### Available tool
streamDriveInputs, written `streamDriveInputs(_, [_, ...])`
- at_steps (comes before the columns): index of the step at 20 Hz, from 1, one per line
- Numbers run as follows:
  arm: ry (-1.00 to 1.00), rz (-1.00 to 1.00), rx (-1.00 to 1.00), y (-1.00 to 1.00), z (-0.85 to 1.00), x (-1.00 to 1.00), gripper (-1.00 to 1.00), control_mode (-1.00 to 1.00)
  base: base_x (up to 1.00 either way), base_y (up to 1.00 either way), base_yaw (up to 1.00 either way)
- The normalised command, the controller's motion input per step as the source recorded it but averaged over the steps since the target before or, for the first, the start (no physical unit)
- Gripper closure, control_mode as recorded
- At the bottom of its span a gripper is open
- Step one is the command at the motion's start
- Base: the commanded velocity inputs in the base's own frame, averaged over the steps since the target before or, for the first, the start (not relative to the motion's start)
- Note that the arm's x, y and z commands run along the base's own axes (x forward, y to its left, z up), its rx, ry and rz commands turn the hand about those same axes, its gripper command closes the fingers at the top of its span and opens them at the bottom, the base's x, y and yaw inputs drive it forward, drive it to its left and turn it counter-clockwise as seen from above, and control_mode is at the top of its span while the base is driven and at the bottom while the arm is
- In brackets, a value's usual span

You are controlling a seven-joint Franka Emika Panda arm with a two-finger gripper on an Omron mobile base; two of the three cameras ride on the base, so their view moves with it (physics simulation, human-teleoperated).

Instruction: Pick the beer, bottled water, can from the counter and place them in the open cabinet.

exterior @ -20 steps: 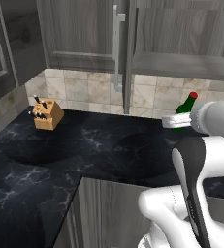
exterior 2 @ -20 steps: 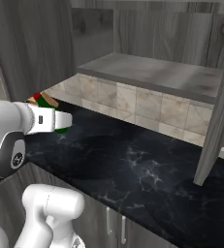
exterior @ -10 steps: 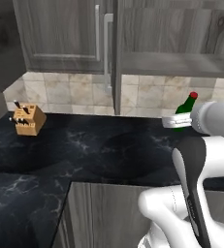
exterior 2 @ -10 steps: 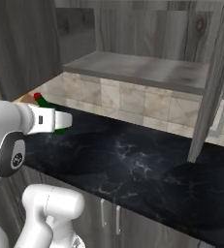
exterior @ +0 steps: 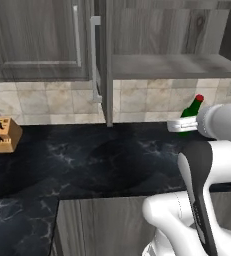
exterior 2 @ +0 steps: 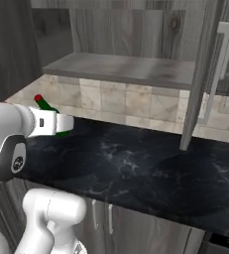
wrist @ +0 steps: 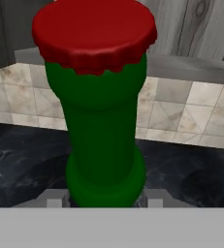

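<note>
A white robot arm carries the beer, a dark green bottle with a red crown cap, above the counter in a rendered kitchen. The gripper is clamped on the bottle's body, the neck leaning up and away from the hand; in the hand view the green neck and cap of the beer stand directly in front of the camera, with the finger tips tight against its base.

The bottle hangs over the rear part of the worktop, near the tiled backsplash, below and in front of the inner shelf of the open cabinet. The cabinet's door, with its long silver bar handle, stands swung outward.

Compared with a second ago, the whole scene has slid across both base views: the base has turned to the right, so the cabinet's open bay now sits squarely ahead. The knife block has gone from left of centre to the left edge of the left base view, at the far left of the worktop. The arm's pose and its hold on the beer look unchanged.
</note>
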Motion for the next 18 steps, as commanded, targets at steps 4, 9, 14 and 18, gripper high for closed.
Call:
streamDriveInputs(4, [0.0, 0.0, 0.0, 0.0, 0.0, 0.0, 1.0, 1.0, 0.27, 0.02, -0.29])
streamDriveInputs(9, [0.0, 0.0, 0.0, 0.0, 0.0, 0.0, 1.0, 1.0, 0.48, 0.03, -0.18])
streamDriveInputs(14, [0.0, 0.0, 0.0, 0.0, 0.0, 0.0, 1.0, 1.0, 0.44, 0.0, -0.06])
streamDriveInputs(18, [0.0, 0.0, 0.0, 0.0, 0.0, 0.0, 1.0, 1.0, 0.09, 0.0, 0.0])
